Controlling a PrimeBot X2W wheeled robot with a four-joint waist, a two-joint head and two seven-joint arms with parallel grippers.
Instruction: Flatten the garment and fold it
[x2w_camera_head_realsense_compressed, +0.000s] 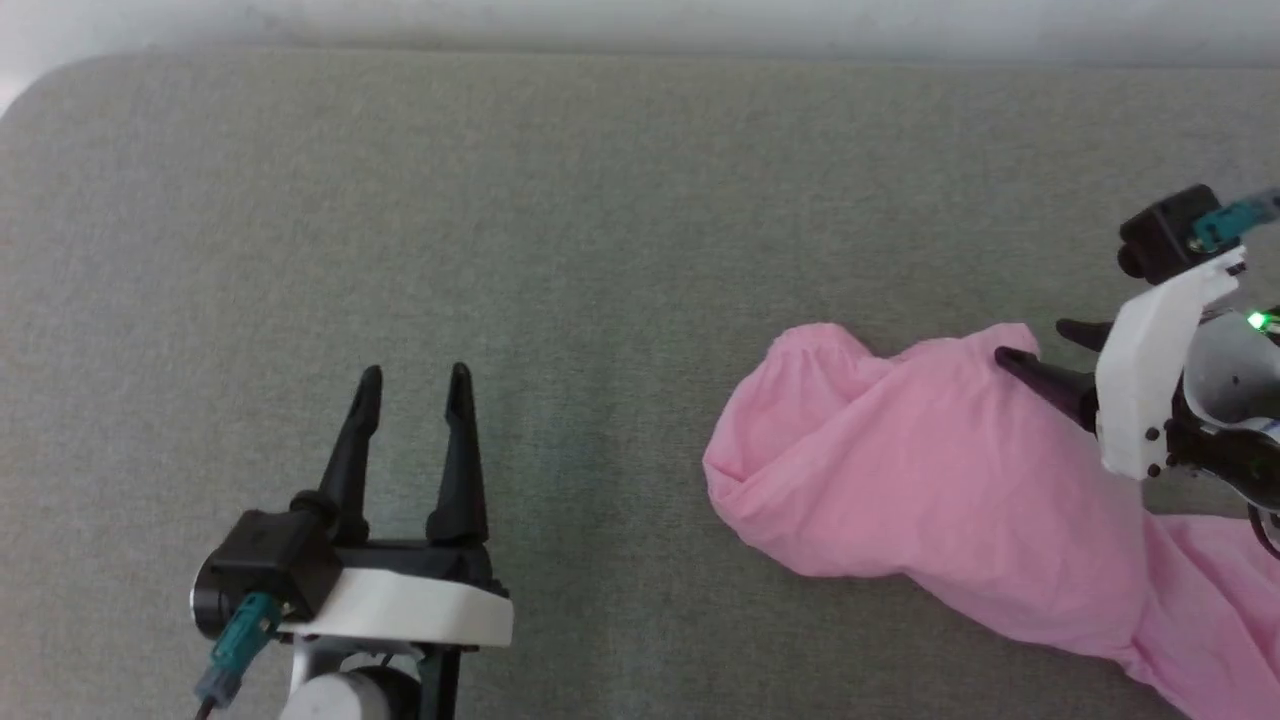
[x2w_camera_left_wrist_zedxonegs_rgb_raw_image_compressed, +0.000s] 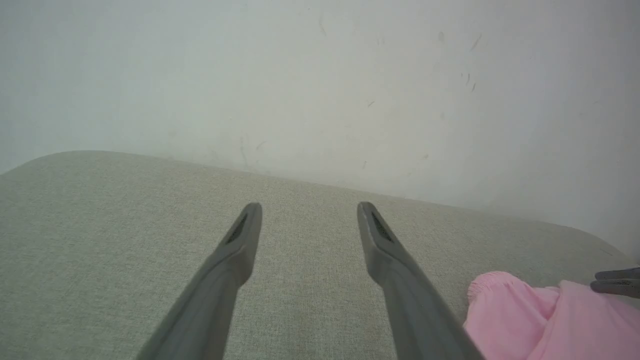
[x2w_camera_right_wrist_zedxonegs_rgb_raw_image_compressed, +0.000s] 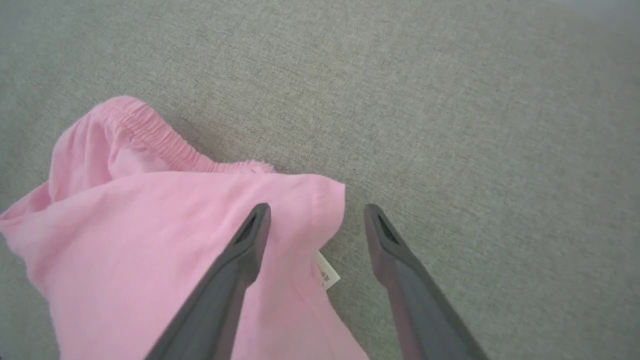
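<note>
1. We see a grey-green woven surface (x2w_camera_head_realsense_compressed: 600, 200) with a rounded far corner, backed by a pale, scuffed wall (x2w_camera_left_wrist_zedxonegs_rgb_raw_image_compressed: 320, 75).
2. The garment (x2w_camera_head_realsense_compressed: 900, 470) lies bunched on the surface's right part, its white label (x2w_camera_right_wrist_zedxonegs_rgb_raw_image_compressed: 327, 272) showing at one edge.
3. The left gripper (x2w_camera_head_realsense_compressed: 415, 375) is over bare surface, well apart from the garment, fingers spread, grasping nothing.
4. The right gripper (x2w_camera_head_realsense_compressed: 1031, 340) is at the garment's far edge, fingers spread, clamping nothing.
</note>
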